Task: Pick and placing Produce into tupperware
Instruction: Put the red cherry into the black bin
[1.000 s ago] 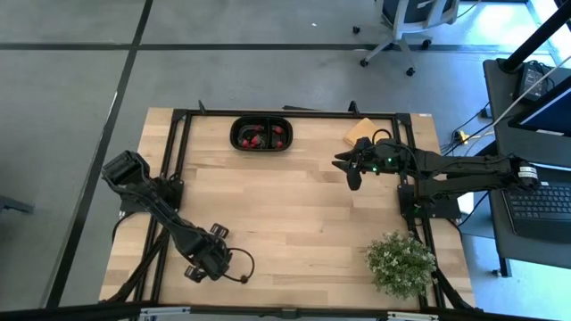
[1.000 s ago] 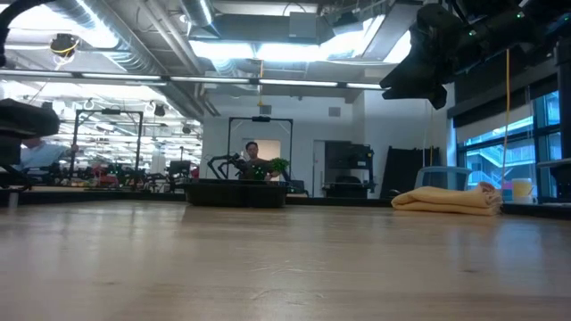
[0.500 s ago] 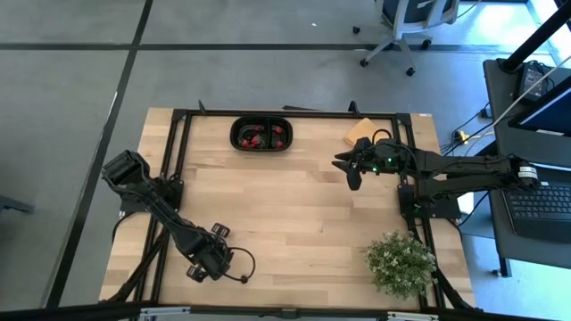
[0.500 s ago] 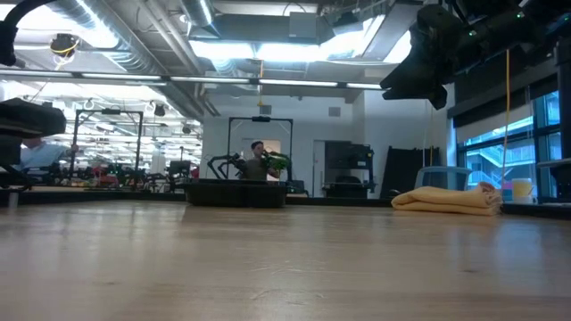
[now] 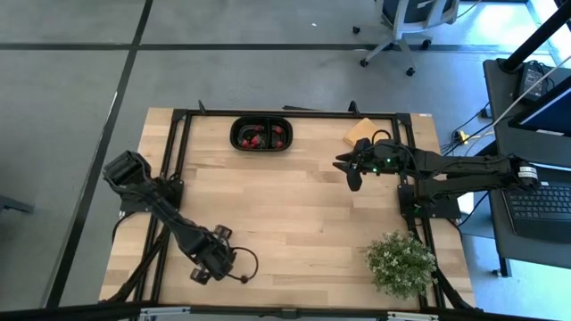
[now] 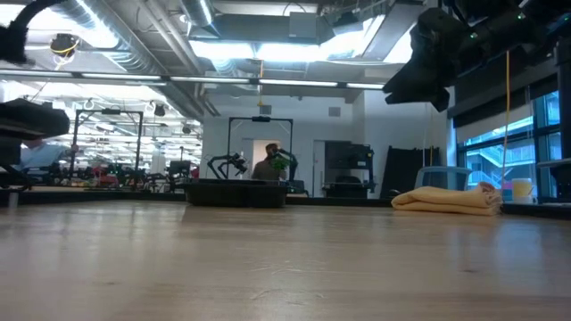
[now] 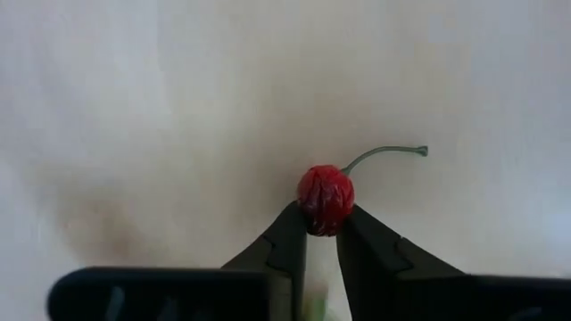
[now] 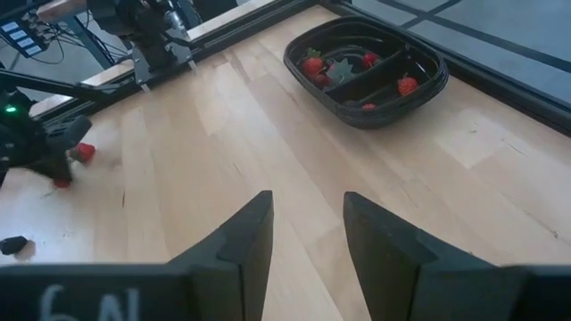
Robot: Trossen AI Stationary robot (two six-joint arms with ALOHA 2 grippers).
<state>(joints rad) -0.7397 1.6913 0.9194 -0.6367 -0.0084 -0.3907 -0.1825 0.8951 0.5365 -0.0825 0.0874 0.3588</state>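
The tupperware [image 5: 261, 134], a black oval container with two compartments, stands at the table's far edge with several red pieces of produce in it [image 8: 366, 71]. Near the front left, my left gripper [image 5: 212, 267] points down and is shut on a small red cherry [image 7: 326, 198] with a thin green stem [image 7: 384, 153]. One loose red piece and a dark one lie on the wood beside that arm. My right gripper [image 5: 352, 169] hangs open above the table's right half [image 8: 308, 223] with nothing between its fingers. My left gripper pinches the cherry's two opposite sides [image 7: 314, 223] between the free ends of its fingers [image 7: 285, 241]. The fingers come from above, pointing down. The stem sticks out sideways, free of the fingers. Whether the cherry is off the wood I cannot tell.
A tan folded pad [image 5: 359, 132] lies at the far right, near my right arm. A leafy potted plant [image 5: 400, 263] stands at the front right corner. Bare wood lies between the left gripper and the tupperware. A person shows far off in the room behind the table.
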